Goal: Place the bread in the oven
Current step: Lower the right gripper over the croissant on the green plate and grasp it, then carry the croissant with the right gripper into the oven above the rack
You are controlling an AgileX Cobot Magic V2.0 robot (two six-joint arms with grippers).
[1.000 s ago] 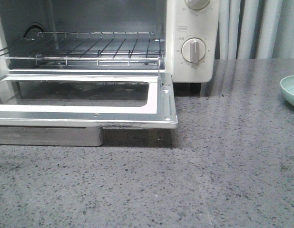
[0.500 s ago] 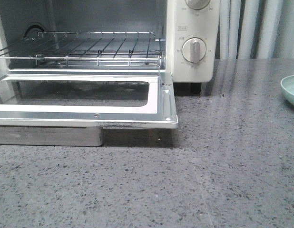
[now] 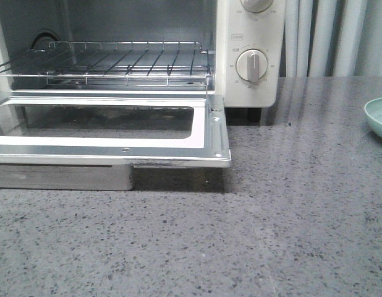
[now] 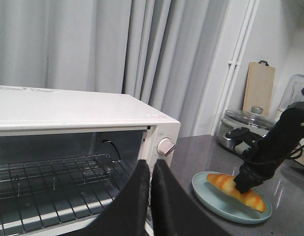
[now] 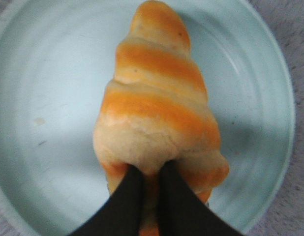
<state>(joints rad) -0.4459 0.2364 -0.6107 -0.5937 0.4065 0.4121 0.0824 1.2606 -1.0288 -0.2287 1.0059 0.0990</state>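
Note:
The bread, golden-orange with cream stripes, lies on a pale blue-green plate. My right gripper is shut on the bread, its fingers pressed into the near end. In the left wrist view the right gripper stands down on the bread on the plate, right of the oven. The cream oven has its glass door folded down flat and its wire rack bare. My left gripper is shut and empty, held in front of the oven's right side.
The plate's rim shows at the front view's right edge on the grey speckled counter. A metal tray sits under the open door. A cooker and a wooden board stand behind the plate. Curtains hang behind.

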